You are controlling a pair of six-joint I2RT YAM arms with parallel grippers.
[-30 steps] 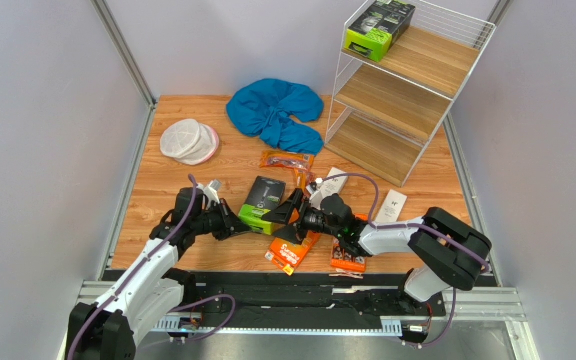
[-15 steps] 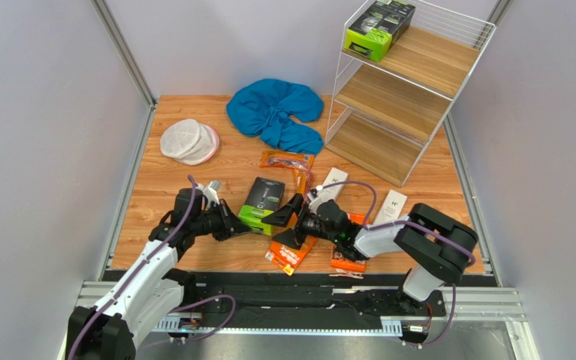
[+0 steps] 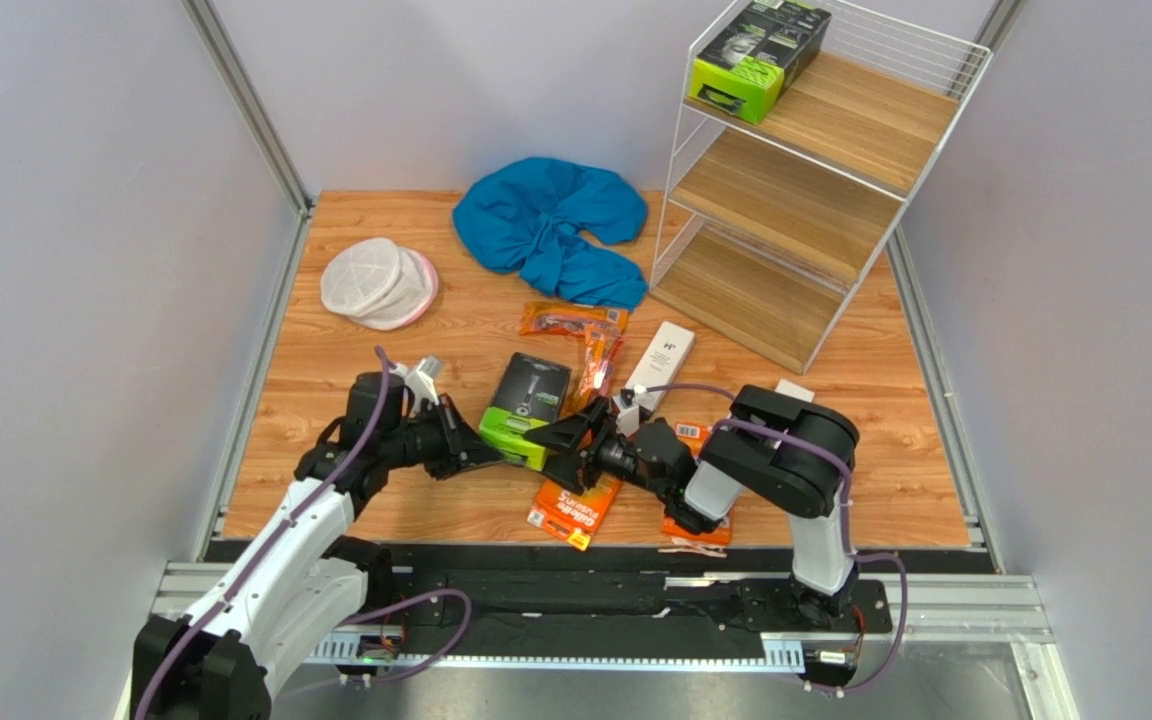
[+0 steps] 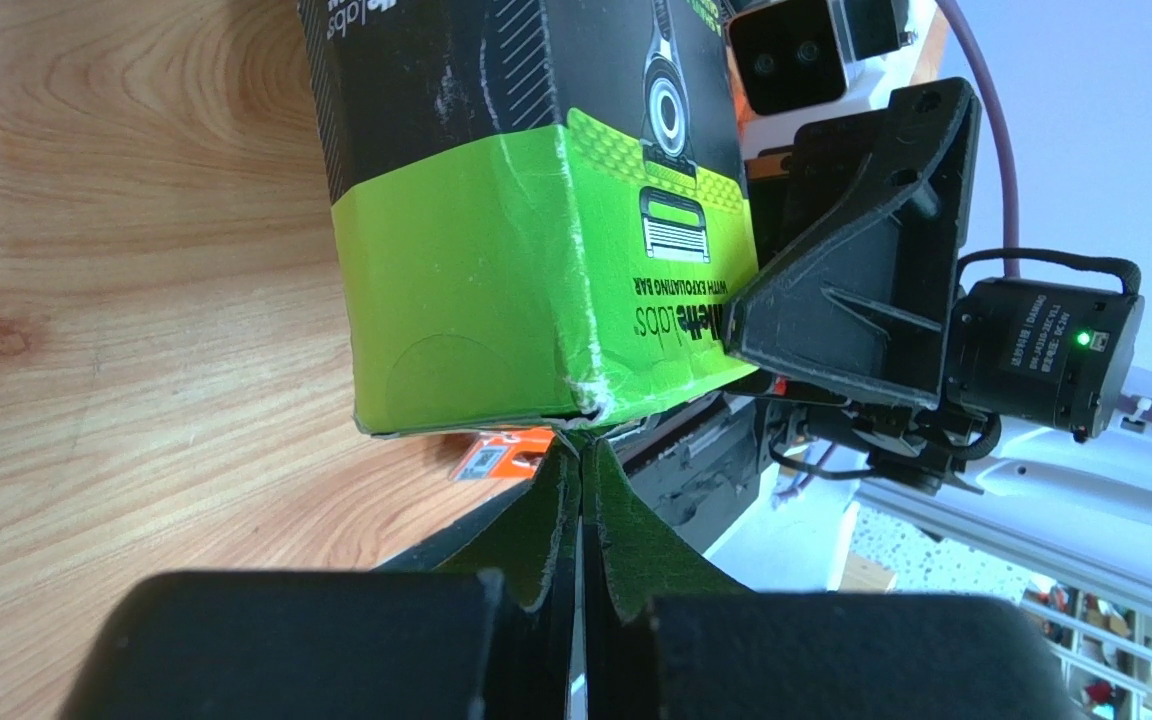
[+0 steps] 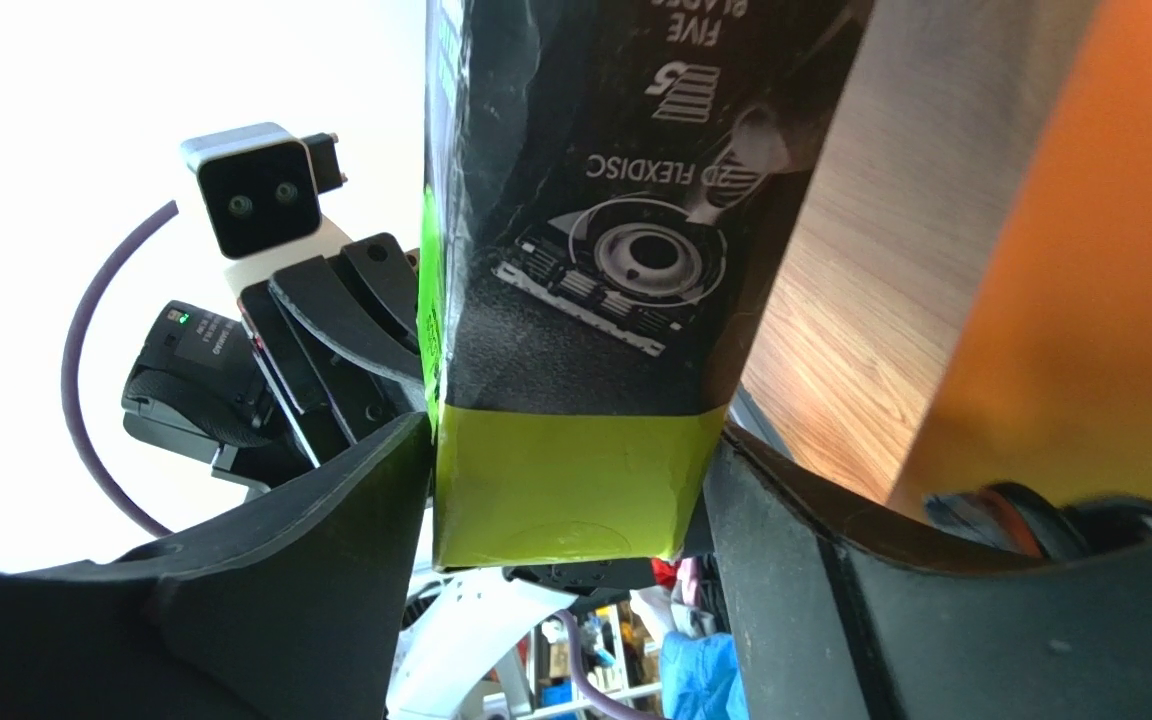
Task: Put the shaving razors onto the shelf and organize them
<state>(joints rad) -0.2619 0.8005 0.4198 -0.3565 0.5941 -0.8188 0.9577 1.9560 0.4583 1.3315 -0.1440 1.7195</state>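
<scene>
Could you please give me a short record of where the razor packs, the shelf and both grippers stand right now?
left gripper: shut, tips against a corner of the lime-green box
right gripper: closing on that box's green end
lime-green box: held above the table between both grippers
shelf: second box on top tier; lower two tiers bare
loose packs: orange cartons, white box, clear bag on table

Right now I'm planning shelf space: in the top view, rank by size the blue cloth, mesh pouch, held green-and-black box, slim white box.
1. blue cloth, clearly largest
2. mesh pouch
3. green-and-black box, partly covered, so its rank against the pouch is unsure
4. slim white box
</scene>
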